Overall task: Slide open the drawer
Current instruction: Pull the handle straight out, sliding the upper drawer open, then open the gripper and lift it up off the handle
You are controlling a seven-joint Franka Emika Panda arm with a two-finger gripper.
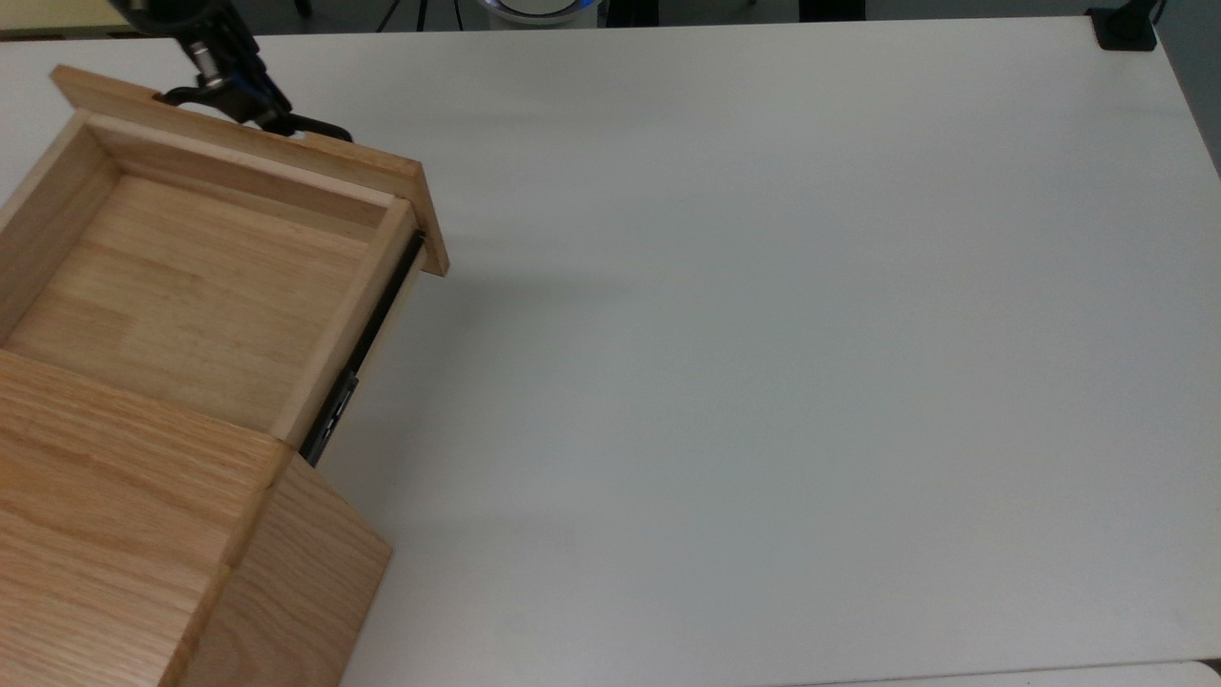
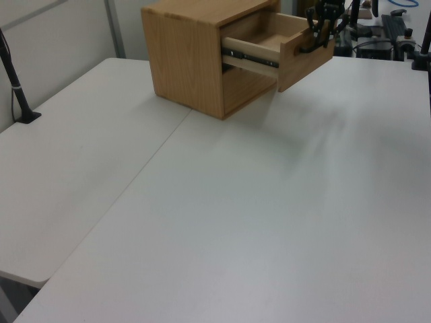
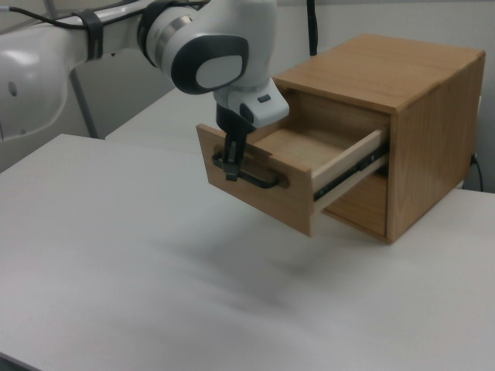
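Note:
The light oak drawer (image 1: 191, 286) (image 2: 291, 46) (image 3: 259, 192) stands pulled well out of the oak cabinet (image 1: 114, 534) (image 2: 192, 57) (image 3: 421, 116), and its inside is bare. A black side rail (image 1: 358, 348) (image 3: 352, 174) shows between drawer and cabinet. A thin black bar handle (image 1: 320, 129) (image 3: 259, 179) runs across the front panel. My gripper (image 1: 238, 103) (image 2: 322, 32) (image 3: 230, 164) hangs from the white arm (image 3: 209, 46) in front of the panel, slightly open around the handle near the bar's left end in the right view.
The cabinet sits at the top view's left edge on a white table (image 1: 763, 334). A black clamp base (image 1: 1126, 29) is at the top view's upper right corner. A black post (image 2: 17, 87) stands at the left view's left. A table seam (image 2: 155, 161) runs across the left view.

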